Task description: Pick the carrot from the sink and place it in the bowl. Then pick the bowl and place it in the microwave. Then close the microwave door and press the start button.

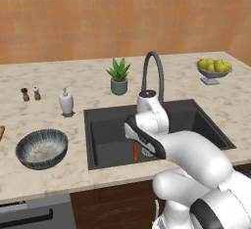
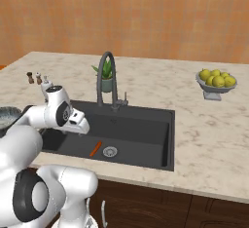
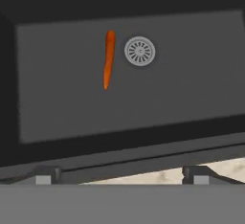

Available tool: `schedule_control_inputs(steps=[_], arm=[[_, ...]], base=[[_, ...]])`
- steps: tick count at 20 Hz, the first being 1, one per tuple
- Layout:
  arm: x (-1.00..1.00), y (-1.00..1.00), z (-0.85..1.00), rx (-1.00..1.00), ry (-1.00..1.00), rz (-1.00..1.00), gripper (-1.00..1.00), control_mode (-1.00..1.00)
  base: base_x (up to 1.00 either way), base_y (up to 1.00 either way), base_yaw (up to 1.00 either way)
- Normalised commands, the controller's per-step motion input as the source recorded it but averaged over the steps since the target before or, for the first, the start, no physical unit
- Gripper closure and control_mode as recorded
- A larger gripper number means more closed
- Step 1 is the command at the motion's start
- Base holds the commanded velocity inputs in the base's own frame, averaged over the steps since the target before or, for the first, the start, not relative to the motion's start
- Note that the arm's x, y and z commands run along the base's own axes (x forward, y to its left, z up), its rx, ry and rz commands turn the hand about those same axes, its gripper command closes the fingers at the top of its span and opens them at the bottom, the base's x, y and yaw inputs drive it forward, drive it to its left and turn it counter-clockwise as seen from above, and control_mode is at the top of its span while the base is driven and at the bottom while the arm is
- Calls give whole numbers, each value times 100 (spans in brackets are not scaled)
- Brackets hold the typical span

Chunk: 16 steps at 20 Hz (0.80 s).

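One carrot (image 3: 109, 59) is seen lying on the floor of the sink (image 2: 146, 124), at 9 o'clock of one drain (image 3: 139, 51). Two bowls are set on the counter (image 1: 49, 110). The gripper (image 3: 119, 175) is spread wide, grasping nothing.

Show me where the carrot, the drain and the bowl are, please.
carrot (image 3: 109, 59), hand view, middle of its orange body.
drain (image 3: 139, 51), hand view, centre of the round metal grate.
bowl (image 1: 41, 149), left base view, pale inside.

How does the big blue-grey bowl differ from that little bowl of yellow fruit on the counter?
The bowl is wide, dark blue-grey patterned outside and pale inside; the fruit bowl is smaller, metal and footed. The bowl holds nothing, while the fruit bowl is heaped with yellow fruit. The bowl sits left of the sink, the fruit bowl far right of it. Both stand upright on the counter.
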Motion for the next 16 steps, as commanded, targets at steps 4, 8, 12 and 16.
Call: schedule_control_inputs(steps=[4, 8, 12, 16], arm=[[28, 0, -46, 0, 0, 0, -100, -100], [39, 0, -36, -2, 0, 0, -100, -100], [47, 0, -31, -4, 3, 0, -100, -100], [43, 0, -42, 0, 6, 0, -100, -100]], base=[[0, 0, 0], [0, 0, 0], [0, 0, 0], [0, 0, 0]])
